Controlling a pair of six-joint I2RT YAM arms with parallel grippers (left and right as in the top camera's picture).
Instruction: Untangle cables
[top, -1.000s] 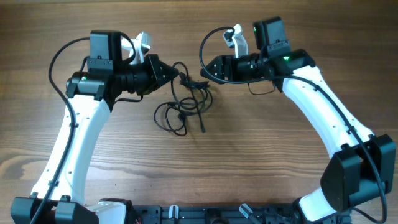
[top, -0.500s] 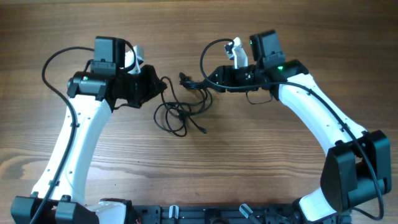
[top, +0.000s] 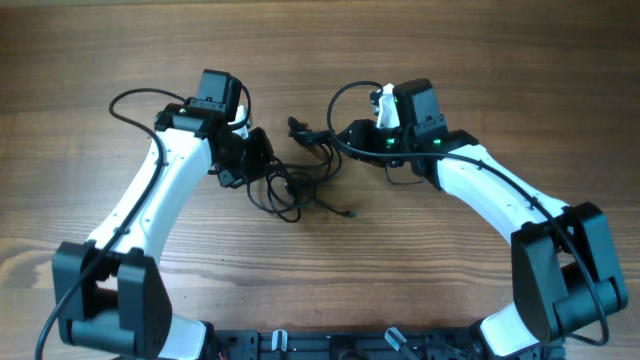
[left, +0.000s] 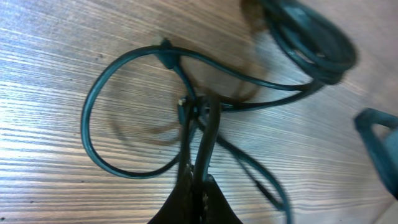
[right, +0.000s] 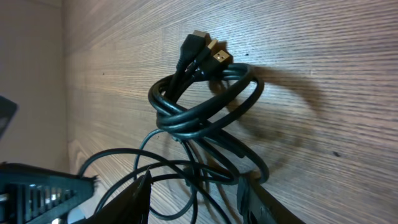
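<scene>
The cables (top: 297, 186) lie as a loose black tangle on the wooden table between the two arms. In the left wrist view a thin loop (left: 118, 112) spreads out in front of my left gripper (left: 198, 194), which is shut on a strand running up from between its fingers. A thicker coil (right: 205, 112) with gold plug ends (right: 208, 53) shows in the right wrist view. My right gripper (right: 196, 199) stands open at the coil's near edge, several thin strands crossing between its fingers. In the overhead view the left gripper (top: 266, 164) and right gripper (top: 341, 135) flank the tangle.
A loose plug end (top: 350, 212) trails out toward the near side of the table (top: 320, 280). The arms' own thick black wires (top: 130, 100) arch above the left arm and beside the right wrist.
My left gripper has swung toward the near side, dragging its strand with it. The right gripper has moved down toward the table and its jaws have narrowed.
</scene>
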